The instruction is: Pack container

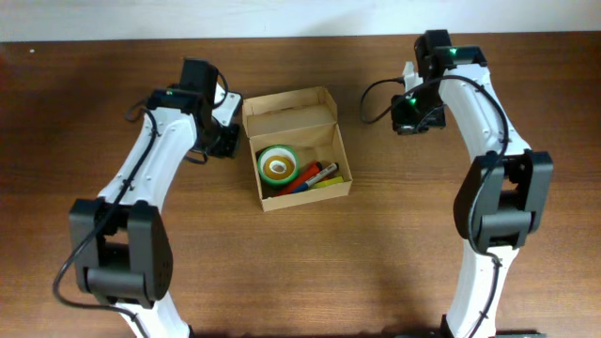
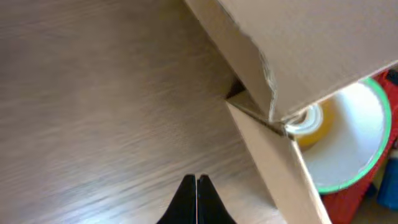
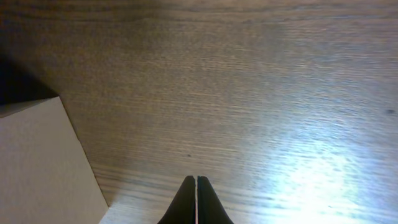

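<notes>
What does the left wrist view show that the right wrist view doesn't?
Only left wrist: the container corner with its flap, and inside it the green tape roll and a red item. Only right wrist: a glare patch on the table, and just one plain cardboard face at lower left, no contents. Both: wood table, cardboard, and a shut, empty tool at bottom centre, left tool and right tool.

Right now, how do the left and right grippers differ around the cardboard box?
The left gripper sits close beside the cardboard box's left wall, near the green tape roll; the right gripper hangs farther off, right of the box, over the table. Both are shut and empty.
</notes>
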You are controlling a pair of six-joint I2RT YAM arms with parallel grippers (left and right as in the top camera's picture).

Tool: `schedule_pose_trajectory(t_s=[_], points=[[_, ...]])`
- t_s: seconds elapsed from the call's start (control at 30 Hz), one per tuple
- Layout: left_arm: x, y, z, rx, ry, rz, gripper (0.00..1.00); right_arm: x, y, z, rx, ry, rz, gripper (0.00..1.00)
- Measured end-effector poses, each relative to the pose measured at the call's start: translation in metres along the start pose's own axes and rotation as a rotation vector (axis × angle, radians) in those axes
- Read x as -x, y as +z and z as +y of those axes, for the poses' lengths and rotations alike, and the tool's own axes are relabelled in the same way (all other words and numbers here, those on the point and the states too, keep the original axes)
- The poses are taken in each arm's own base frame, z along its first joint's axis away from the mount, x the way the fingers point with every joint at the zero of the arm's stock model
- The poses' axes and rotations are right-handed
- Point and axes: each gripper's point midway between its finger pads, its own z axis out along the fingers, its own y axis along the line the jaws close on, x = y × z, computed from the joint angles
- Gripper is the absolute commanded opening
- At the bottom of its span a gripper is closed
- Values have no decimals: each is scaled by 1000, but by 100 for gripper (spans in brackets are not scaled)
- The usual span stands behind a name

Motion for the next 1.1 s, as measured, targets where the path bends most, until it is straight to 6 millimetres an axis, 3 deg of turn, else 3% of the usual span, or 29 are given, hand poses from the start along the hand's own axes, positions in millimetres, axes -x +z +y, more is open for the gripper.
schedule_pose_trajectory(t_s=[0.17,0.33,0.47,0.57,0.63,0.77,0.93,1.1], points=[[1,27,13,-181,-138,-11,2,-1,5,12,78,-32,13,4],[10,26,36,-366,-295,-84,2,-2,-1,45,278,-121,7,4],[18,15,33,-496,-331,-134,2,0,-15,69,482,-162,-26,4],[18,26,21,-612,-352,-118,2,9,-28,69,661,-115,-58,4],[13,38,16,-671,-377,-88,2,12,-20,59,733,-50,-42,4],[6,52,12,-720,-404,-57,2,14,13,48,813,62,26,4],[12,51,13,-725,-385,-87,2,14,41,59,895,124,85,4],[20,55,17,-722,-386,-119,2,19,46,83,921,82,74,4]])
